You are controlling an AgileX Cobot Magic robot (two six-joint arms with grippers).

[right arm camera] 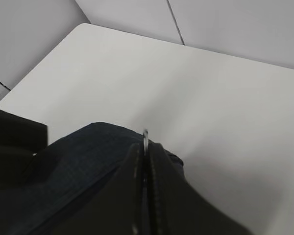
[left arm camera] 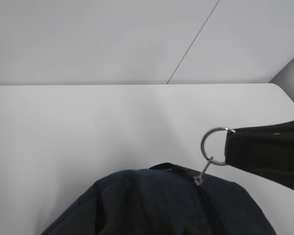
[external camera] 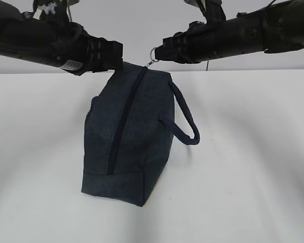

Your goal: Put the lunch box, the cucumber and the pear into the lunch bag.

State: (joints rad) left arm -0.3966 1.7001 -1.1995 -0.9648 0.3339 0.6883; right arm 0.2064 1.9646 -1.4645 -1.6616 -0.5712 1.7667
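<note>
The dark navy lunch bag [external camera: 137,131] stands upright on the white table with its long top zipper [external camera: 124,116] closed. My right gripper [external camera: 159,53] is shut on the metal ring pull [external camera: 153,53] at the bag's far end. The ring [left arm camera: 213,147] shows clearly in the left wrist view and edge-on between the right fingers [right arm camera: 137,166]. My left gripper [external camera: 119,56] is at the bag's far left corner and seems shut on the fabric. Its fingers are hidden by the bag [left arm camera: 152,205] in the left wrist view. The lunch box, cucumber and pear are out of view.
A padded loop handle [external camera: 185,119] sticks out on the bag's right side. The white table [external camera: 253,152] extends around the bag, with its far edge against a grey wall [external camera: 142,20].
</note>
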